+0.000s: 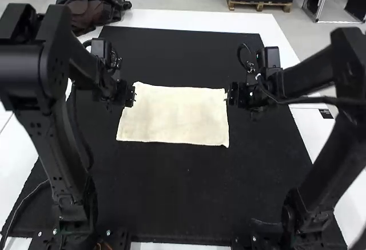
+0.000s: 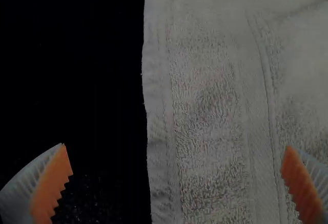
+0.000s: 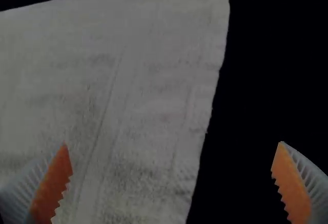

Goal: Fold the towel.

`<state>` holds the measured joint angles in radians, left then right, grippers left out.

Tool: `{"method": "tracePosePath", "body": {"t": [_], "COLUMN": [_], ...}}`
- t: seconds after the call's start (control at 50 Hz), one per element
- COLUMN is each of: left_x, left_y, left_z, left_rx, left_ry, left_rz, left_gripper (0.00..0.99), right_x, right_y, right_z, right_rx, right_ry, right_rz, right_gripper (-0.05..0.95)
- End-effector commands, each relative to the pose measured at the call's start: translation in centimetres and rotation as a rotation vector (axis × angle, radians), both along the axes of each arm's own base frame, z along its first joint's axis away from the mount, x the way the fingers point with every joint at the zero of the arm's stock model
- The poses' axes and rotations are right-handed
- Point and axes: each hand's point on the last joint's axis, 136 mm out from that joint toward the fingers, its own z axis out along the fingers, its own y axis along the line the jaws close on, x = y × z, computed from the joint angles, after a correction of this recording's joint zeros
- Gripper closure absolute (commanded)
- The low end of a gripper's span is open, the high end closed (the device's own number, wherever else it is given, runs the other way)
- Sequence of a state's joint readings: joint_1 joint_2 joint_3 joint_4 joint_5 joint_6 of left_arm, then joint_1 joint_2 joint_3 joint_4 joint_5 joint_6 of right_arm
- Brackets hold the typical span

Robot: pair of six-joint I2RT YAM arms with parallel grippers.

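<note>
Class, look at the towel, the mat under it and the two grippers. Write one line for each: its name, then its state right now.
Towel: lying flat in a rough rectangle, in neither gripper's grasp; number of layers cannot be told.
Black mat: spread out flat under the towel.
Left gripper: open, at one side edge of the towel.
Right gripper: open, at the opposite side edge.

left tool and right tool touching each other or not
Apart. The high view shows the left tool and right tool at opposite sides of the towel.
</note>
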<state>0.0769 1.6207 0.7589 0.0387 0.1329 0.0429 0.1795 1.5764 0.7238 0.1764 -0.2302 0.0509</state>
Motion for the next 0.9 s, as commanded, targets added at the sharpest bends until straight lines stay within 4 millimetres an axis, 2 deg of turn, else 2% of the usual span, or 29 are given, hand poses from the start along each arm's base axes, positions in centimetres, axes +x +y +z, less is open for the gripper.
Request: {"method": "tracePosePath", "body": {"t": [0.0,0.22,0.46,0.88], "left_x": [2.0,4.4,7.0,8.8], "left_y": [0.1,0.3,0.4,0.3], "left_z": [0.8,-0.6,-1.0,-2.7], "left_rx": [-0.019,-0.021,-0.014,-0.011], "left_ry": [-0.035,-0.016,-0.034,-0.027], "left_rz": [-0.001,0.000,-0.002,-0.008], "left_gripper": [0.039,0.039,0.039,0.039], "right_x": [1.6,3.8,5.8,8.3], "right_y": [1.1,1.5,2.0,2.5], "right_z": [0.3,-1.1,-2.5,-4.0], "right_rx": [0.007,0.003,0.002,-0.015], "right_ry": [-0.026,-0.018,-0.019,-0.020], "right_rz": [0.036,0.039,0.041,0.052], "right_gripper": [0.00,0.00,0.00,0.00]}}
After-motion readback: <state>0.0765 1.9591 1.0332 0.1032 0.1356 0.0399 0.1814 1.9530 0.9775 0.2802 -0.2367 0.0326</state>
